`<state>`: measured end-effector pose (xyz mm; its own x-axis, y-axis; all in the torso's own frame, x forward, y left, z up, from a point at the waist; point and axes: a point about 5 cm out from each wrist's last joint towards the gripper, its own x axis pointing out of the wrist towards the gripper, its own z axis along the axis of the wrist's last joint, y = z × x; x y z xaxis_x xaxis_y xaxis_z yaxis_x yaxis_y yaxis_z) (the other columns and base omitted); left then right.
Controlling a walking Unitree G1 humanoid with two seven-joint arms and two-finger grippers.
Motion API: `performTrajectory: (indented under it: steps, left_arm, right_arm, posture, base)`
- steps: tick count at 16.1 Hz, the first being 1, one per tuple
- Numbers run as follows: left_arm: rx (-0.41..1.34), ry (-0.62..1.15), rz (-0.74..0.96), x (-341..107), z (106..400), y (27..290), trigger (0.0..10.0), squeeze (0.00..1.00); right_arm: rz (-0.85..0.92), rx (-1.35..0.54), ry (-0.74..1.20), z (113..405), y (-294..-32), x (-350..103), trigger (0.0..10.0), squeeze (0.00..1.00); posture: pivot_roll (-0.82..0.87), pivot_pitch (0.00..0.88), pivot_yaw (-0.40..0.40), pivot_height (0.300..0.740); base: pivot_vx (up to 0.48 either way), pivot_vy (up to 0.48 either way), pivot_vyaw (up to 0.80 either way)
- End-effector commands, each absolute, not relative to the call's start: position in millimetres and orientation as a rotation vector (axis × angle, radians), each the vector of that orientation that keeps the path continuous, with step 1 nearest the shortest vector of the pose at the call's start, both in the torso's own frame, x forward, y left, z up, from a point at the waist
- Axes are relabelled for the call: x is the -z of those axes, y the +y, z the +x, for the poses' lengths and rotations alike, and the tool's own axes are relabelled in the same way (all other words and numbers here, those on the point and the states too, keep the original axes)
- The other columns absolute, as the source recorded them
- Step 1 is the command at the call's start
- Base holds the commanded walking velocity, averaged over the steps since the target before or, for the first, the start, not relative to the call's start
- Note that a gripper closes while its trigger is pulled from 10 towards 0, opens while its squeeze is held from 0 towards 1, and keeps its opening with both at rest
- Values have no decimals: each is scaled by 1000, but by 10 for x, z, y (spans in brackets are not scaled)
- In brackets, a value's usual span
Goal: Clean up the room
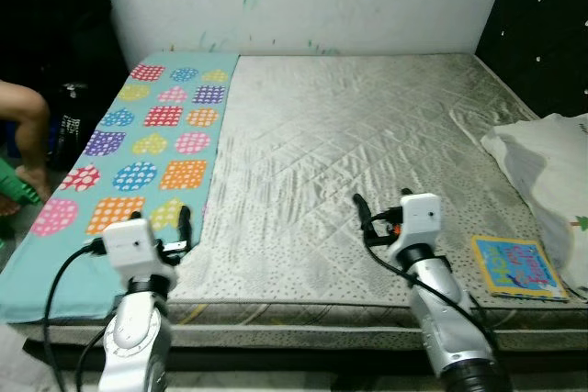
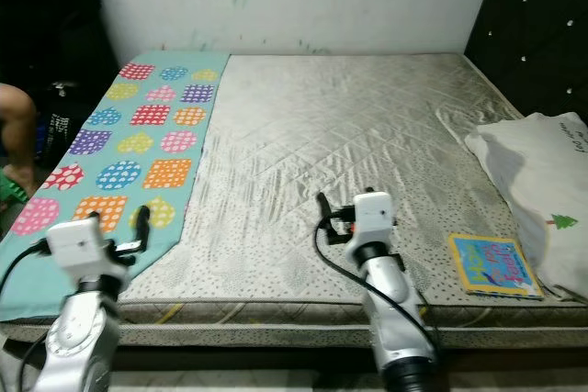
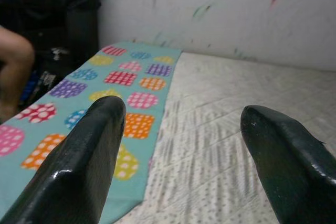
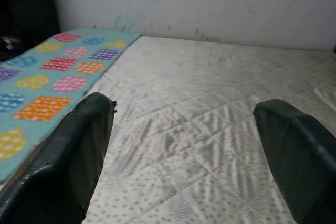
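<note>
At the foot of a bare mattress [image 1: 367, 144], I stand with both arms raised over its near edge. My left tool [image 1: 184, 227] hovers above the near end of the teal cloth [image 1: 138, 162], a strip patterned with coloured dotted hearts and squares that lies flat along the mattress's left side. My right tool [image 1: 363, 211] hangs over bare quilting near the middle of the near edge. Both tools gape wide, fingers [image 3: 89, 150] well apart, with nothing in them.

What is left to tidy, as I judge it, lies to the right: a children's book [image 1: 516, 266] flat at the near right corner, and just beyond it a white pillow [image 1: 551, 172] slumped against the dark headboard [image 1: 542, 34]. A person's leg [image 1: 28, 126] shows at the far left, beside the bed.

The book looks like the next job, and my right tool is the nearer. It lies flat and thin, so I would slide a finger under its edge rather than press down from above. It sits well right of the tool, so I would shift my stance before stretching.
</note>
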<state>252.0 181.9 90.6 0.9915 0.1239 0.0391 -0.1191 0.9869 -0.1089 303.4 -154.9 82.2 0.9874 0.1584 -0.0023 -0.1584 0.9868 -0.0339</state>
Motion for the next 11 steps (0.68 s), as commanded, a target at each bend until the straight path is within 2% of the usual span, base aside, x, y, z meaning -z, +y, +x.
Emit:
performTrajectory:
  steps: [1, 8, 11]
  left_arm:
    - [-134, -21, -92, -859, 2499, 1878, 10000, 0]
    - [-133, -20, -99, -850, 2501, 1862, 10000, 0]
    - [-111, -38, -92, -867, 2500, 1830, 10000, 0]
  right_arm:
    - [-25, -161, -3, 3050, -1504, -829, 10000, 0]
    - [-29, -162, -3, 3059, -1495, -829, 10000, 0]
    - [-32, -163, -3, 3059, -1500, -829, 10000, 0]
  posture:
    - [-35, 0, 73, 740]
    - [-36, 0, 72, 740]
    - [-42, 0, 71, 740]
  base:
    - [0, 274, 0]
    - [0, 283, 0]
    - [0, 0, 0]
